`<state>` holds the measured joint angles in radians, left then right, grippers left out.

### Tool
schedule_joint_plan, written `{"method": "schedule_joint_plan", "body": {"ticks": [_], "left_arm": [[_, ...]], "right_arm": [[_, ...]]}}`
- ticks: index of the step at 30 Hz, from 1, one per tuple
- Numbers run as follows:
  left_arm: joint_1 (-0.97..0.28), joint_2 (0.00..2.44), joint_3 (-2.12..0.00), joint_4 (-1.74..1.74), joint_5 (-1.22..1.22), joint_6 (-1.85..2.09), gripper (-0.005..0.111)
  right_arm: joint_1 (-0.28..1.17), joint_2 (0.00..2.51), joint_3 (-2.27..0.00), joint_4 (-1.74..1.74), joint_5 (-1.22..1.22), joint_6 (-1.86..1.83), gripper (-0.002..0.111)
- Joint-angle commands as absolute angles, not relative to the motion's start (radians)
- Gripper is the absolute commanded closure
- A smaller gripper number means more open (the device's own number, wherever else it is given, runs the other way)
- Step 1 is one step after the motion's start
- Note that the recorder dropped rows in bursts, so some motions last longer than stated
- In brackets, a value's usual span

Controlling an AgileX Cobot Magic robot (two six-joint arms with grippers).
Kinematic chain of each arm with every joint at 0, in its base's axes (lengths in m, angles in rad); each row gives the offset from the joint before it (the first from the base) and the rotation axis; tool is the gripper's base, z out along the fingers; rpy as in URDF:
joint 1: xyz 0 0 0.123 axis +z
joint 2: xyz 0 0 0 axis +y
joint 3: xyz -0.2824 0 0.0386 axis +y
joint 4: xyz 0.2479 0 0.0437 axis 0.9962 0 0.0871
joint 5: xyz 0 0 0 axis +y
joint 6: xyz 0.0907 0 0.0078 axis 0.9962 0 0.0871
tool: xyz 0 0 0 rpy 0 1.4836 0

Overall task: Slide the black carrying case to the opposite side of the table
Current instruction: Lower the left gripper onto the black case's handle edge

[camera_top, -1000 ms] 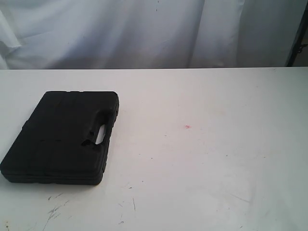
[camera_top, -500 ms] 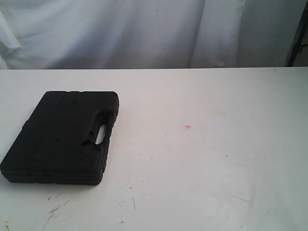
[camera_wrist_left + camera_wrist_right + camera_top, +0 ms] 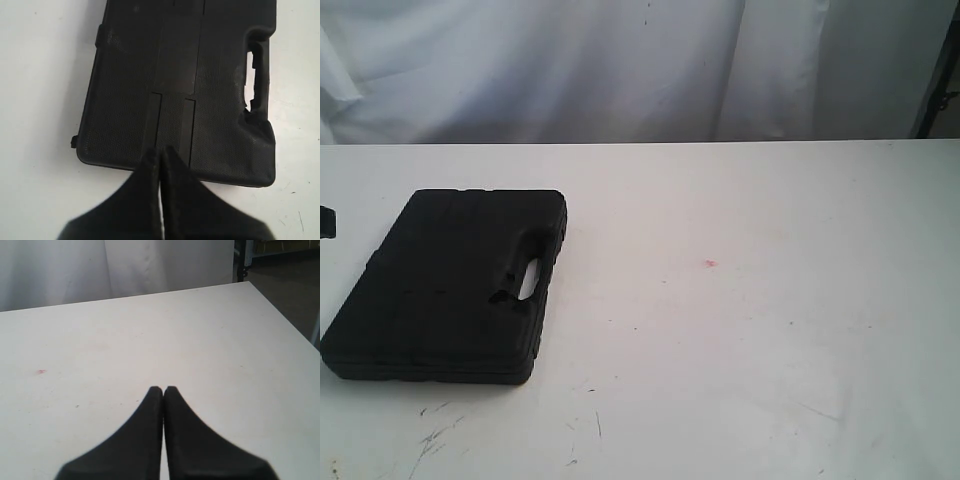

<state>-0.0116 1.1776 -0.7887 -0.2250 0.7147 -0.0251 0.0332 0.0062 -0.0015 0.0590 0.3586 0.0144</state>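
Note:
The black case point(image 3: 450, 285) lies flat on the left part of the white table point(image 3: 750, 330), its handle slot point(image 3: 529, 278) facing the table's middle. A dark bit of the left arm point(image 3: 326, 221) shows at the left edge of the exterior view. In the left wrist view my left gripper point(image 3: 160, 151) is shut with nothing in it, its tips over one short edge of the case point(image 3: 185, 80). The right gripper point(image 3: 163, 390) is shut and empty over bare table point(image 3: 150, 330); it does not show in the exterior view.
A small red speck point(image 3: 710, 263) marks the table's middle, and dark scuff marks point(image 3: 435, 435) run along the near edge. A white curtain point(image 3: 620, 70) hangs behind the table. The table's right corner point(image 3: 248, 284) shows in the right wrist view.
A dark part of the left arm has come into the exterior view at the left edge beside the case. The case has not moved.

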Motion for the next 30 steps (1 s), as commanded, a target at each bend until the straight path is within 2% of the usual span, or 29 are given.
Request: {"method": "schedule_joint_plan", "body": {"ticks": [1, 8, 17, 30], "left_arm": [[-0.017, 1.219, -0.797, -0.277, 0.685, 0.035, 0.107], [-0.041, 1.346, -0.925, -0.361, 0.775, 0.095, 0.107], [-0.177, 1.534, -1.195, -0.283, 0.896, -0.022, 0.107], [-0.334, 1.805, -1.379, -0.244, 0.973, -0.104, 0.107]], "right_arm": [[0.030, 0.000, 0.000, 0.068, 0.345, 0.014, 0.108], [0.030, 0.000, 0.000, 0.067, 0.347, 0.014, 0.108], [0.030, 0.000, 0.000, 0.067, 0.347, 0.014, 0.108], [0.030, 0.000, 0.000, 0.067, 0.347, 0.014, 0.108]]}}
